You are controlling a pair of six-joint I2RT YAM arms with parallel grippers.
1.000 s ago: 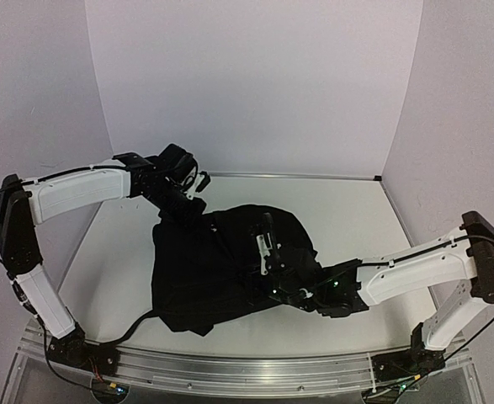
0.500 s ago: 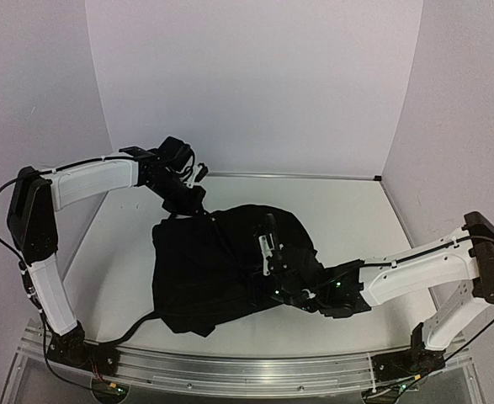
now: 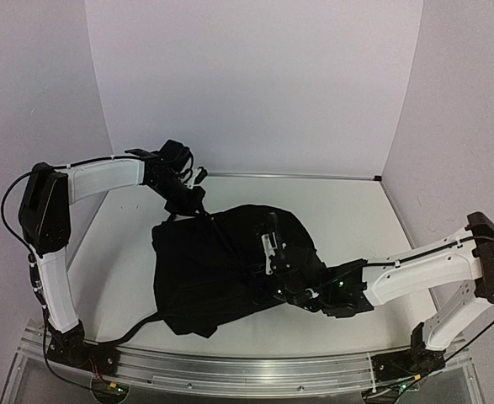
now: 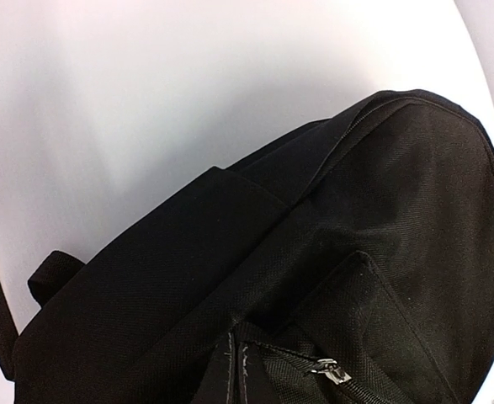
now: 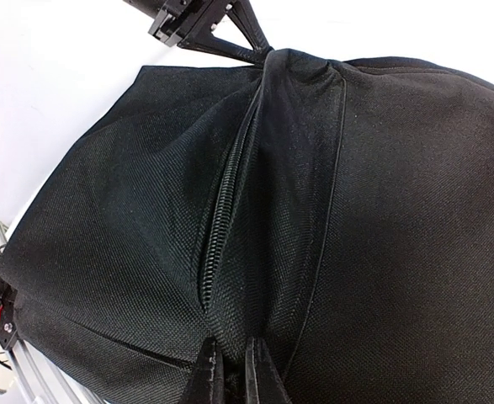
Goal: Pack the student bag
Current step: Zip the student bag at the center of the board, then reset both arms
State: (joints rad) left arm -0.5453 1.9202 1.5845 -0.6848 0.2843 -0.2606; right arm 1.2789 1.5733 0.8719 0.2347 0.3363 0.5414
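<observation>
Well, over on the left, the left arm [image 3: 103,177] has lifted its elbow and swung inward in the last second. The left gripper [image 4: 232,370] stays clenched on the far edge of the student bag [image 3: 221,269]. That pull has drawn the edge a little tighter, though the bag itself has hardly shifted. It lies flat in the middle of the table [image 3: 347,210], between the two arms. On the right, the right gripper [image 5: 230,370] has narrowed slightly, and its fingers pinch the fabric at the near end of the zip [image 5: 221,227]. I can't see a puller between them. To my eye the bag is being stretched so the zip can run.

Counted: one bag, two arms, two grippers, one zip line in the right wrist view and one metal puller [image 4: 331,369] beside the left fingers.
</observation>
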